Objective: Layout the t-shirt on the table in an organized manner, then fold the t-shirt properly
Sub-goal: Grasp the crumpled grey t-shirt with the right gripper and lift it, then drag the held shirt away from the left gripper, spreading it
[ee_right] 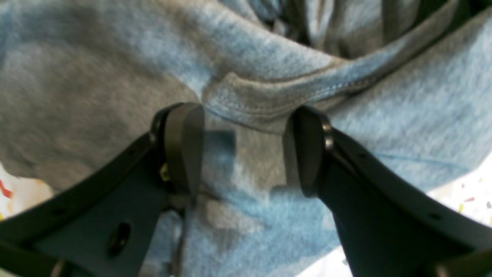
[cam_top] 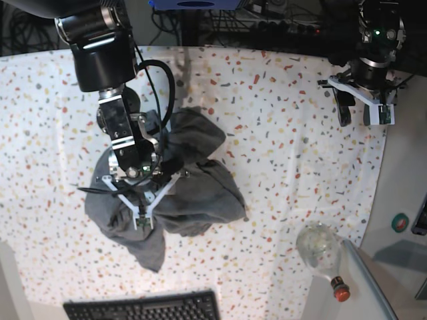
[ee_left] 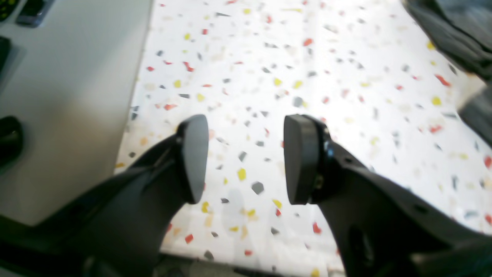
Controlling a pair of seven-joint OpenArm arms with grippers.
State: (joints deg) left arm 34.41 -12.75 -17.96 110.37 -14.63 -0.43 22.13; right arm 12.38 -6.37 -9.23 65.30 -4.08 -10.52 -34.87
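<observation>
The heather-grey t-shirt (cam_top: 193,187) lies crumpled in a heap left of centre on the speckled table (cam_top: 267,133). My right gripper (cam_top: 141,210) hangs over the heap's left part. In the right wrist view it (ee_right: 244,154) is open, its fingers standing either side of a stitched hem fold of the t-shirt (ee_right: 276,100), not closed on it. My left gripper (cam_top: 363,113) is open and empty at the table's far right corner, well away from the shirt. In the left wrist view it (ee_left: 246,157) hovers over the bare table (ee_left: 307,77), with a dark edge of the t-shirt (ee_left: 461,34) at the top right.
A clear plastic bottle (cam_top: 320,248) with a red cap lies near the front right edge. A black keyboard (cam_top: 143,308) sits at the front edge. The plain grey side surface (ee_left: 69,96) borders the table by my left gripper and carries dark objects (ee_left: 9,138).
</observation>
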